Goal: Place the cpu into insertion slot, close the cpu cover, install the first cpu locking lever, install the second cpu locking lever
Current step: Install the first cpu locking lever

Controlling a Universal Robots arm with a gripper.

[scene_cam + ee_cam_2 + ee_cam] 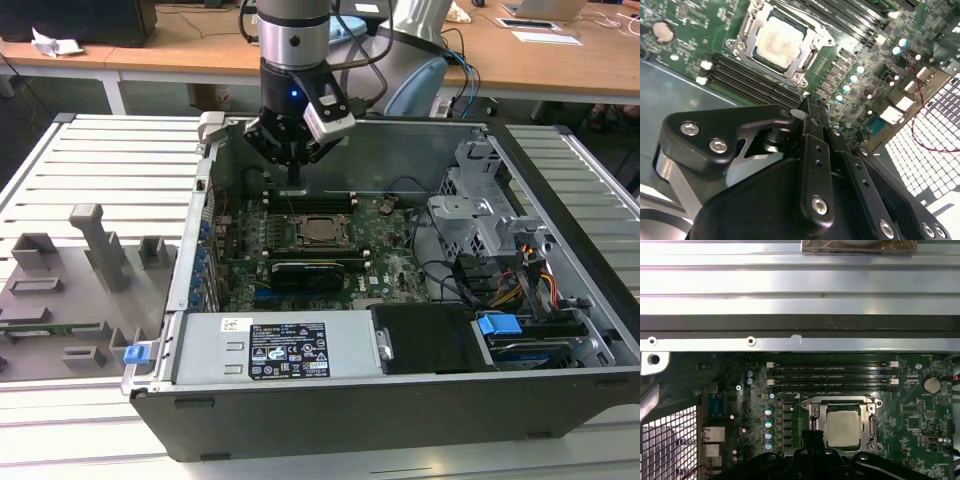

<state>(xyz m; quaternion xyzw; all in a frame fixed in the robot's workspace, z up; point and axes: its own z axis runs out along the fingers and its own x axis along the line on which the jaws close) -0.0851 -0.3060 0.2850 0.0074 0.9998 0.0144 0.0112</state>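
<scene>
- The claw (pixel 293 178) hangs inside the open case (pixel 400 420), which stands on the bench (pixel 100 160). Its fingers are pressed together with nothing between them.
- In the exterior view its tip is above the memory slots (pixel 832 375), near the cpu (pixel 843 428) but clear of it.
- The cpu lies flat in the slot (pixel 813 409), silver top up, square to the rim.
- The cover (pixel 871 426) appears to be down around the cpu, framing it on all sides.
- I cannot tell whether either locking lever is latched; the thin wires at the socket's edge are too small to read.
- Risk: the levers are thin, springy wire. A closed tip pushing one could slide off and land on the board (pixel 920 415) or the row of small capacitors (pixel 768 427) beside the socket.
- Risk: the memory slots sit just beside the socket, so a low sideways sweep could knock their clips.
- Risk: if the cpu is slightly out of seat, clamping force through the cover could bend pins underneath; the seating cannot be confirmed from here.
</scene>
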